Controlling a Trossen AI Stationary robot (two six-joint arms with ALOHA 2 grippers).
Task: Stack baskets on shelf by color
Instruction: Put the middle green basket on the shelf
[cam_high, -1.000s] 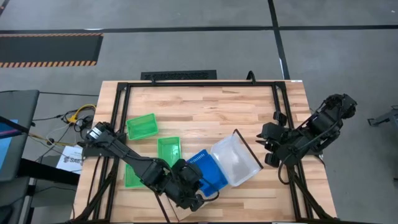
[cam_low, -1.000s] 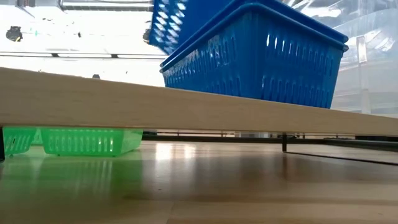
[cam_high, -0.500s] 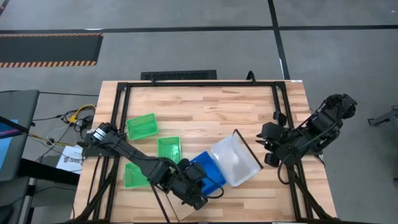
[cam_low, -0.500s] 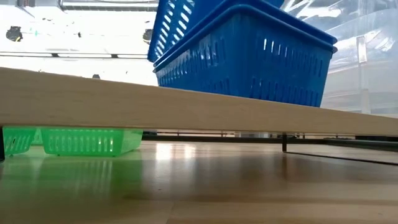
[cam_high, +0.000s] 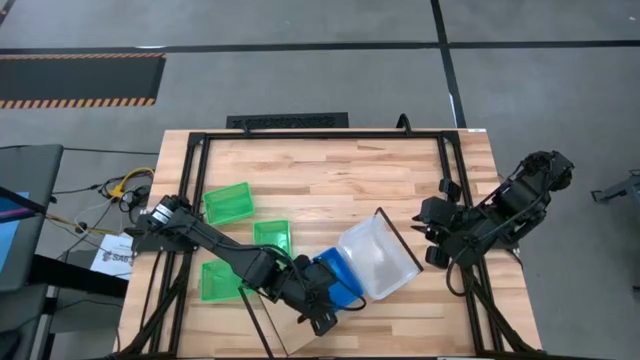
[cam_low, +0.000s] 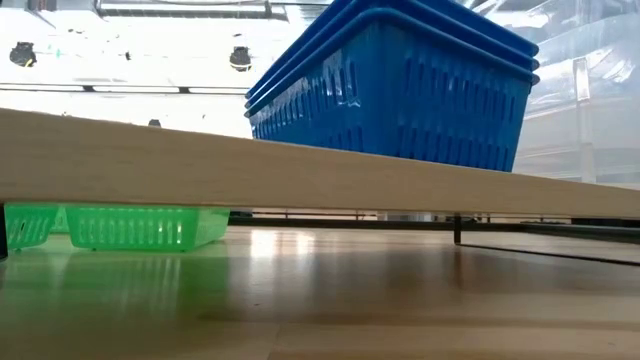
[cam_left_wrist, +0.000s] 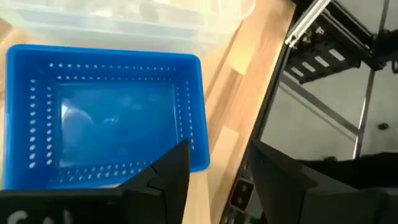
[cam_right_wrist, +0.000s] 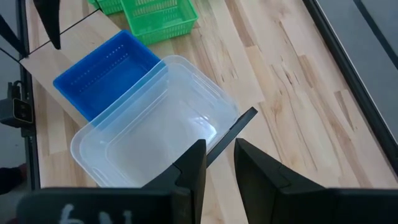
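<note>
Fingers (cam_left_wrist: 168, 174) of the left gripper (cam_high: 322, 318) stand spread just above the blue baskets (cam_high: 335, 282), nested on the shelf (cam_low: 150, 165) toward six o'clock on the surface (cam_high: 330, 175). Clear basket (cam_high: 378, 255) touches them at three o'clock. Green baskets (cam_high: 228, 202) lie toward nine. Right gripper (cam_high: 432, 250) waits at three, fingers (cam_right_wrist: 189, 168) slightly apart, empty.
</note>
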